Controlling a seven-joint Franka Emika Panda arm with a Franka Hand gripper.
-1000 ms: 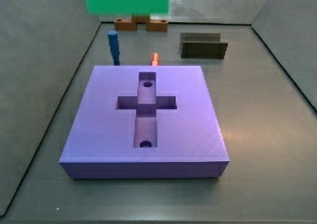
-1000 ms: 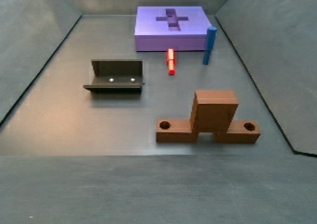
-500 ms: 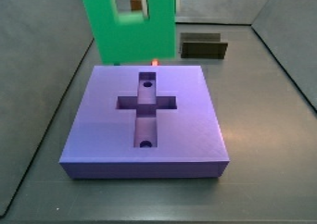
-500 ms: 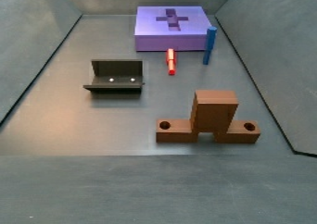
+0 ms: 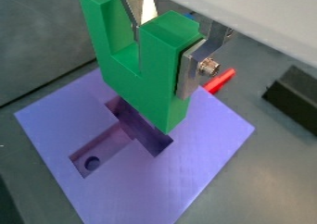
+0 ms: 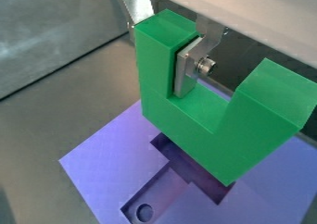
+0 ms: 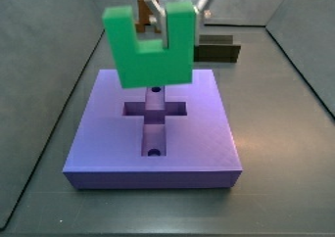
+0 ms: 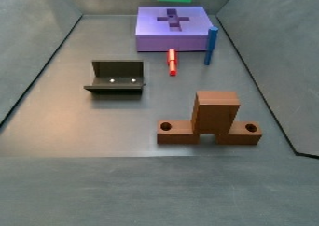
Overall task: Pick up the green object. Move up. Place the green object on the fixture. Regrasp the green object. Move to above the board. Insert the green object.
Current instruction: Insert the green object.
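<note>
Green object [image 7: 149, 51] bright green; board [image 7: 155, 133] purple; end effector [image 5: 168, 52] silver.
</note>
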